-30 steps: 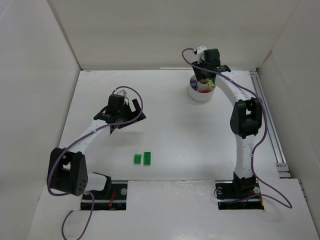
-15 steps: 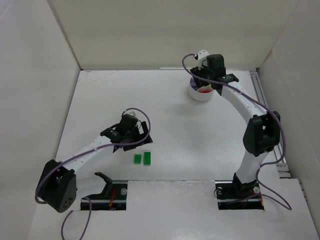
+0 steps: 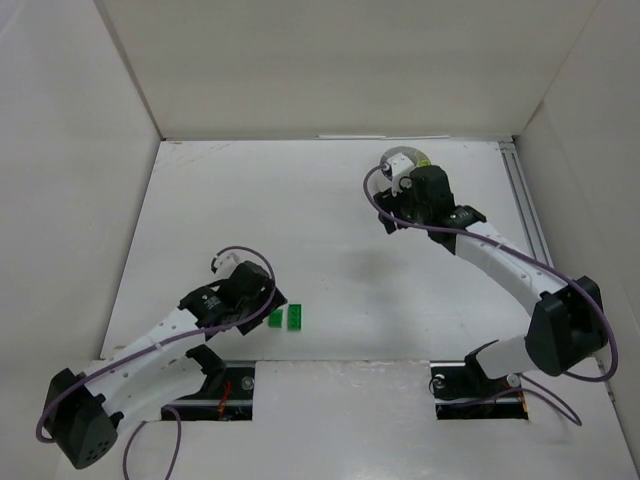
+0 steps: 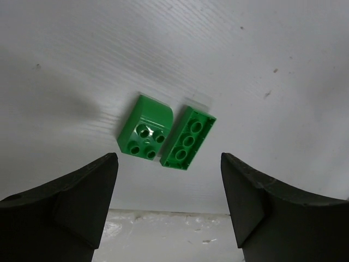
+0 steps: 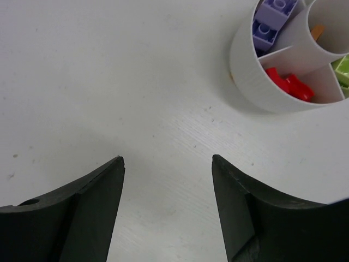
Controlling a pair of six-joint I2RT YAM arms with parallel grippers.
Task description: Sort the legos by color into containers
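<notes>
My left gripper (image 4: 169,164) has dropped over two green studded plastic bricks (image 4: 145,132) lying side by side, jaws apart, empty. My right gripper (image 5: 167,164), likewise apart, has backed off the round white divided dish (image 5: 245,71); greens go next.

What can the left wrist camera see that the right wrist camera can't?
Only the left wrist view shows a curved green lego beside a long green lego on the table. Only the right wrist view shows the white dish, with purple legos, red legos and a lime piece in separate compartments. Both show white table and dark fingers, the left fingers and right fingers, spread apart, holding nothing.
</notes>
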